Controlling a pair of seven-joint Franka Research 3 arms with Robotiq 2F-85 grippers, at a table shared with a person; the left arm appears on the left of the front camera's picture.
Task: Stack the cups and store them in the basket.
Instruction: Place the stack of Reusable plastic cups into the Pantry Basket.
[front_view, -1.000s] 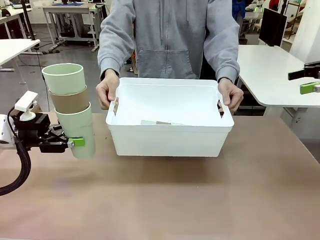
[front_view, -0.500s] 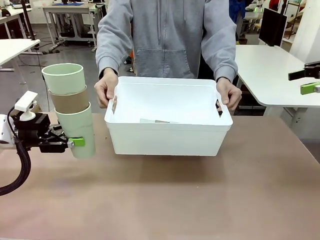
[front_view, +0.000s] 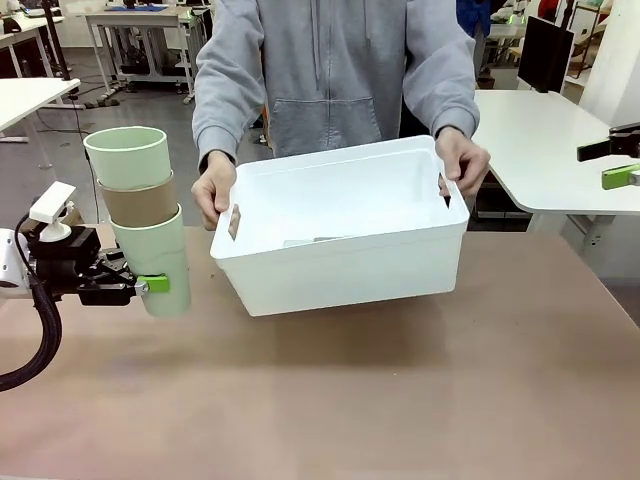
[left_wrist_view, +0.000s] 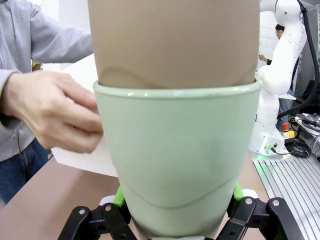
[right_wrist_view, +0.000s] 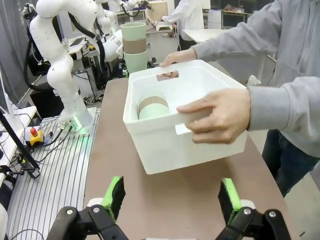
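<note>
Now, here is how things sit around the basket

Basket: the white basket (front_view: 345, 255) is off the brown table (front_view: 400, 400). It tips, with the end by the person's hand on the picture's right held higher than the other end

Person's hands: one hand (front_view: 215, 188) holds the basket's low end by the handle hole. The other hand (front_view: 462, 158) holds the high end. From the right wrist, a hand (right_wrist_view: 220, 116) grips the near wall of the basket (right_wrist_view: 165, 145)

Inside the basket: from the right wrist you can see cups lying in there, a mint one with a brown one (right_wrist_view: 153, 106) pushed into it

Stack of cups: three cups (front_view: 142, 215) sit one in another, just beside the basket's low end. They do not touch it. A mint cup is at the bottom, a brown cup in the middle, a mint cup on top. The stack stands almost straight up

Left gripper: the left gripper (front_view: 140, 286) is clenched around the bottom mint cup, low down on it. From the left wrist, its green pads (left_wrist_view: 119, 196) press both sides of the mint cup (left_wrist_view: 177, 160), and the brown cup (left_wrist_view: 175, 42) sticks out of it

Right gripper: the right gripper (right_wrist_view: 171, 197) is released, with its two green pads far apart. It holds nothing. It sits back from the basket's end, on the side away from the stack
</note>
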